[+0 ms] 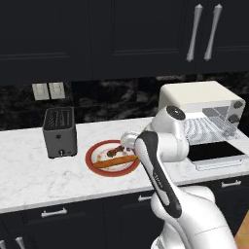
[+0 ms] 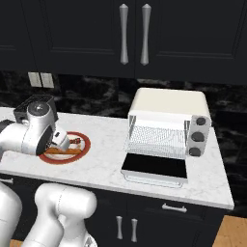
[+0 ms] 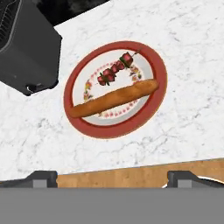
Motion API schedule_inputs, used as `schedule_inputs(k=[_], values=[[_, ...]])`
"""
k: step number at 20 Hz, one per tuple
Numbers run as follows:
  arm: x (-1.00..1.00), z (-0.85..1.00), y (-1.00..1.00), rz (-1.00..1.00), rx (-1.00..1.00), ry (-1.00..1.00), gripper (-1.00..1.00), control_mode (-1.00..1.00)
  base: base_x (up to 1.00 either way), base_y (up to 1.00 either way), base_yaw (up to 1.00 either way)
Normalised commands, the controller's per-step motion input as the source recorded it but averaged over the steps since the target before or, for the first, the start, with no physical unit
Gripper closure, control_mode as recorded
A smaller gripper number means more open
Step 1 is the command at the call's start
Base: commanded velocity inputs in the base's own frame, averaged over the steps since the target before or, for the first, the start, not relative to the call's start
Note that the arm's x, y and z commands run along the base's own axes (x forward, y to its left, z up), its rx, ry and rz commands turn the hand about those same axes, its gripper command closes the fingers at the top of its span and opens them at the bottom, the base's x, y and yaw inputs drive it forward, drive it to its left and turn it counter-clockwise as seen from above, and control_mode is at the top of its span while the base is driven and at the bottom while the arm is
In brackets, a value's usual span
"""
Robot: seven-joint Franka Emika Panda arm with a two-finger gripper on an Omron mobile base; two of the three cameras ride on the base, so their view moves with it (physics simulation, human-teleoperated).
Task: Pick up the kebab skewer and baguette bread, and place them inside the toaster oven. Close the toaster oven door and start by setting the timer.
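A red-rimmed plate (image 3: 159, 87) lies on the marble counter. On it the kebab skewer (image 3: 114, 69) with dark red chunks lies just beyond the long orange-brown baguette bread (image 3: 113, 98); both also show from the left base, skewer (image 1: 114, 151) and baguette (image 1: 113, 162). My gripper (image 3: 114, 179) hovers above the plate's near side, open, with nothing between its fingertips (image 3: 41, 177). The cream toaster oven (image 2: 169, 103) stands to the right. Its dark glass door (image 2: 154, 167) is folded down flat, baring the wire rack (image 2: 157, 137).
A dark grey slot toaster (image 1: 59, 131) stands just left of the plate. Dark upper cabinets hang over the counter. The counter's front edge (image 3: 131, 175) runs in front of the plate. Bare marble lies between the plate and the oven.
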Motion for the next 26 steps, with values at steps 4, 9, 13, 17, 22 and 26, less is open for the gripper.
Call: schedule_inputs(k=[4, 9, 13, 17, 22, 26], values=[[0.44, -0.41, 0.50, -0.29, 0.00, 0.09, -1.00, -1.00, 0.00, 0.00, 0.00], [0.54, -0.22, 0.08, -0.21, 0.00, 0.20, -1.00, -1.00, 0.00, 0.00, 0.00], [0.51, -0.01, 0.01, -0.19, 0.01, 0.36, -1.00, -1.00, 0.00, 0.00, 0.00], [0.51, -0.13, 0.24, -0.10, 0.00, 0.36, -1.00, -1.00, 0.00, 0.00, 0.00], [0.12, -0.25, 0.37, -0.01, 0.00, 0.17, -1.00, -1.00, 0.00, 0.00, 0.00], [0.02, -0.35, 0.16, 0.00, -0.01, 0.02, -1.00, -1.00, 0.00, 0.00, 0.00]])
